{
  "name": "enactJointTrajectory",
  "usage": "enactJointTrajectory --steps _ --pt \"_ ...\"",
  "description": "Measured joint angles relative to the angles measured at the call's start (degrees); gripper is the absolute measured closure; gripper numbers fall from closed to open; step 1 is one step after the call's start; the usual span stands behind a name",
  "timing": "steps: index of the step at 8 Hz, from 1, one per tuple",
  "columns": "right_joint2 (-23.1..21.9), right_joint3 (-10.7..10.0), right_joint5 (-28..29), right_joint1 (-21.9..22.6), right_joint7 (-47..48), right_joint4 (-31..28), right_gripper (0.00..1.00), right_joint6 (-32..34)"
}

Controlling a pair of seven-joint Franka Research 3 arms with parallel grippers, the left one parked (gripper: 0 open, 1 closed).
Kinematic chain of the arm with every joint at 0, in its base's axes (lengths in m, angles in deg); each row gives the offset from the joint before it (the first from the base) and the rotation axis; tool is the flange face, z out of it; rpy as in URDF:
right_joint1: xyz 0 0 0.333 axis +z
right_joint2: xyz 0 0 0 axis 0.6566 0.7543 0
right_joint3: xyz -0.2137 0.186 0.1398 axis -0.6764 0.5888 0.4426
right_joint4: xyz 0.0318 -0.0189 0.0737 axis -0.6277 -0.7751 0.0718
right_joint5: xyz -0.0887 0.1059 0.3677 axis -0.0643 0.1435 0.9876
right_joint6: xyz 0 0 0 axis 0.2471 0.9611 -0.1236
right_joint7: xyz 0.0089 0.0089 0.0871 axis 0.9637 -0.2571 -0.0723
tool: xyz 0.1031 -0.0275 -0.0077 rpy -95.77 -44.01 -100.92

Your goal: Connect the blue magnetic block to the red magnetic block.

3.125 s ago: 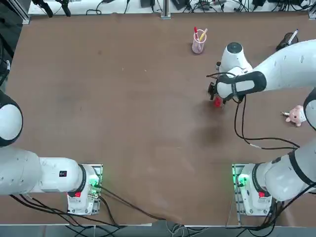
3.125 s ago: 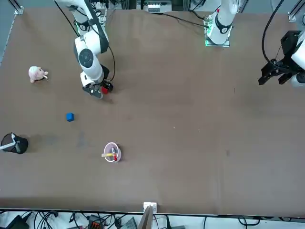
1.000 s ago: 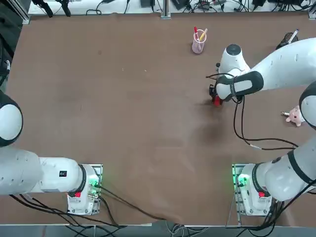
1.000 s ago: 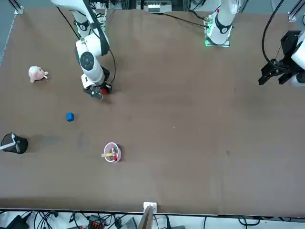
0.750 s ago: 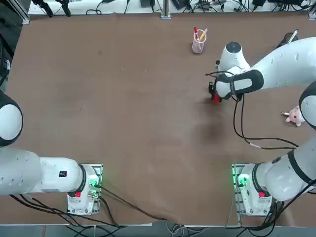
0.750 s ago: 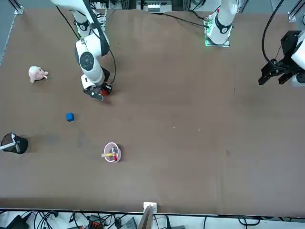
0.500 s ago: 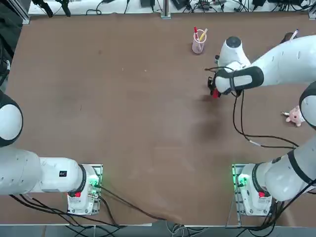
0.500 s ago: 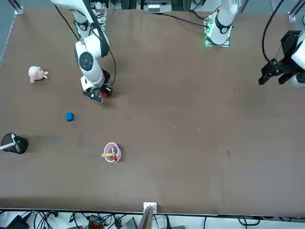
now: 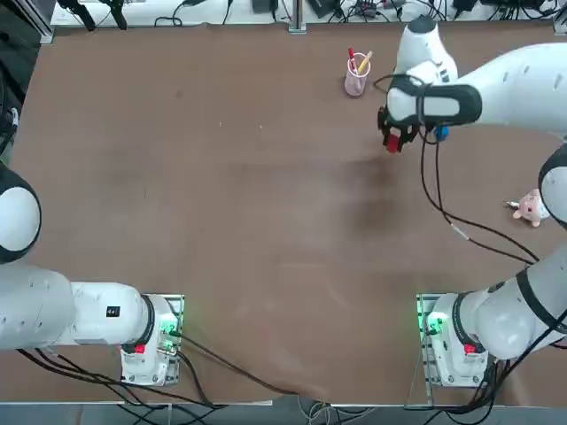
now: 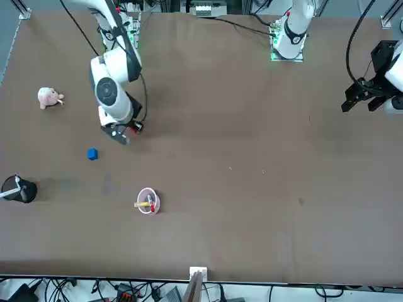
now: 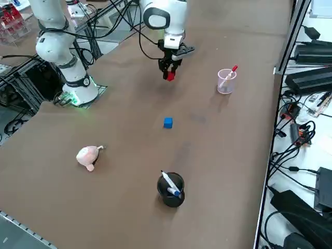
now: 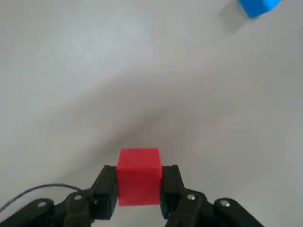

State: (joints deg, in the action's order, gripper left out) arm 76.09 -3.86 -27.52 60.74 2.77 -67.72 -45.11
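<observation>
My right gripper (image 12: 138,185) is shut on the red magnetic block (image 12: 138,175), a small red cube pinched between both fingers. It hangs above the table in the right side view, the red magnetic block (image 11: 169,76) clear of the brown surface. From overhead the red magnetic block (image 9: 392,144) shows just under the wrist. The blue magnetic block (image 11: 167,122) lies alone on the table, a short way from the gripper toward the robot's right. From overhead, the blue magnetic block (image 9: 440,134) peeks out beside the arm; the front view shows the blue magnetic block (image 10: 92,154) unobstructed.
A pink cup (image 9: 356,80) with a red and a yellow pen stands near the far edge. A pink plush toy (image 11: 88,156) lies at the robot's right. A black pen holder (image 11: 170,189) sits beyond the blue block, near the far right corner.
My right gripper has risen off the table with the red block and moved toward the far edge, nearer the blue block. The blue block has not moved.
</observation>
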Motion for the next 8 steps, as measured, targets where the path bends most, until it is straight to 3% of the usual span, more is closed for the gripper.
enactJointTrajectory --steps 4,8 --pt "0.52 -0.35 0.1 -8.99 13.06 0.82 0.52 -3.19" --pt "4.57 -0.37 0.15 -13.72 25.21 0.78 0.52 -9.75"
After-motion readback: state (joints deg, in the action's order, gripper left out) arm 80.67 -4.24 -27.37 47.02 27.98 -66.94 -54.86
